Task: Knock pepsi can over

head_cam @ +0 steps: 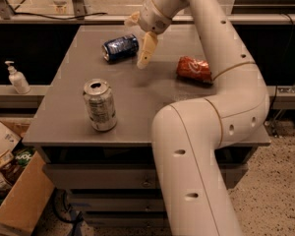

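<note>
The pepsi can [120,47], dark blue, lies on its side at the back of the grey table [137,112], its top facing left. My gripper [140,35] hangs just to the right of it, above the table surface. It is open and empty. One pale finger [147,50] points down beside the can and the other [132,18] sticks out behind it. The fingers do not touch the can.
A silver-grey can [100,105] stands upright near the table's front left. A red-orange can [193,69] lies at the right. My arm rises in front of the table's right half. A soap bottle [17,77] stands on a ledge at left, above a cardboard box [14,200].
</note>
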